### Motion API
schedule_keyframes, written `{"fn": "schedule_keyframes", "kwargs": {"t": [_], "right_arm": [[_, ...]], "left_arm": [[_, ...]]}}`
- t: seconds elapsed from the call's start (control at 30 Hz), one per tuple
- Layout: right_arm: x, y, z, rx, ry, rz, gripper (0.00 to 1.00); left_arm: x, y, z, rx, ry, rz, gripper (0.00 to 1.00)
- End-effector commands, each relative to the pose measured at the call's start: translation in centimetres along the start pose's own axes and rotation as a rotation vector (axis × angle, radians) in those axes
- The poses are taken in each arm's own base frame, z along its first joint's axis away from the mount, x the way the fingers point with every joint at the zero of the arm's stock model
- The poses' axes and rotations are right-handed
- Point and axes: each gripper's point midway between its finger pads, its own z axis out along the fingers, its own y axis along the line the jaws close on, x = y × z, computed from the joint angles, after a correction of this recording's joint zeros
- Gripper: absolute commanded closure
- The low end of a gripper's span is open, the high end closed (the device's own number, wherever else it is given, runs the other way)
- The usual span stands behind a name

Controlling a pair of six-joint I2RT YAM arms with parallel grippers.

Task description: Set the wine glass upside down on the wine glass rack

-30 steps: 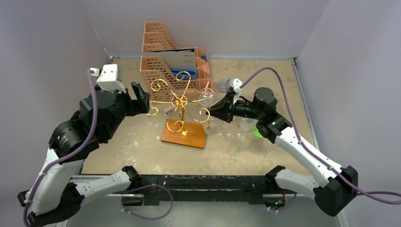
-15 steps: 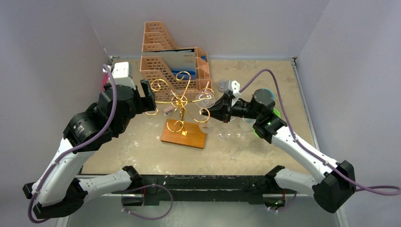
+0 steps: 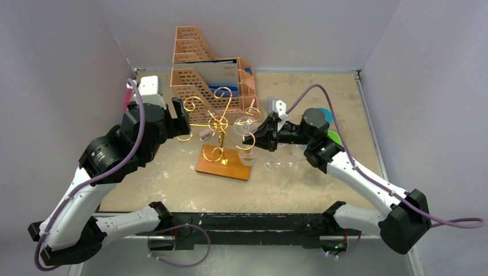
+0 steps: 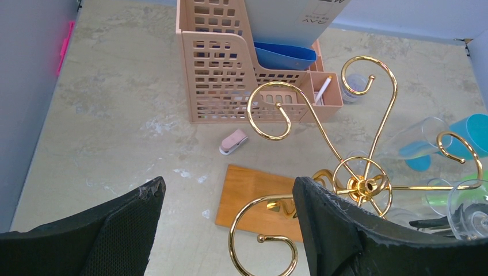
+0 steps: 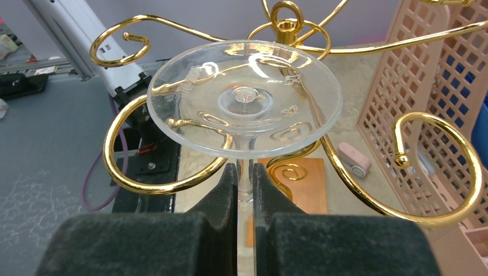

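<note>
Glossy vs matt, pretty much
Rack is shiny gold wire on a smooth wood base; glass clear and slick, organizer matt perforated plastic, table rough, scuffed.

We are looking down from above and behind over the beige surface; both wrist cameras are facing the gold wire scroll-armed rack closely, from opposite sides.

the right gripper, carrying the wine glass, has moved left toward the wine glass rack, bringing the foot among its right-hand scrolls. the left gripper has come down slightly and edged nearer the rack's left scrolls.
</note>
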Motion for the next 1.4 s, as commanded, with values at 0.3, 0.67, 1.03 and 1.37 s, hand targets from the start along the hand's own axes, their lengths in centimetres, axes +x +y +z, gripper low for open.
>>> {"fn": "schedule_keyframes", "kwargs": {"t": [0.3,0.67,1.03,1.37], "right_arm": [[-2.7,2.6,0.6,-0.135,-0.019,-0.055,1.00],[-3.4,3.1,1.9,-0.191,-0.066,-0.055,1.00],[-2.9,5.5,0.7,-0.287,-0.041,-0.072,1.00],[-1.1,5.8,0.4,-0.322,0.033,-0.040,1.00]], "left_arm": [[-0.4,-0.7,-0.1,0.037,-0.020,-0.022,0.20],[1.0,-2.6,1.2,0.080,0.042,0.036,0.20],[1.0,-2.4,1.4,0.062,0.044,0.029,0.20],[1.2,-2.4,1.4,0.057,0.055,0.027,0.20]]}}
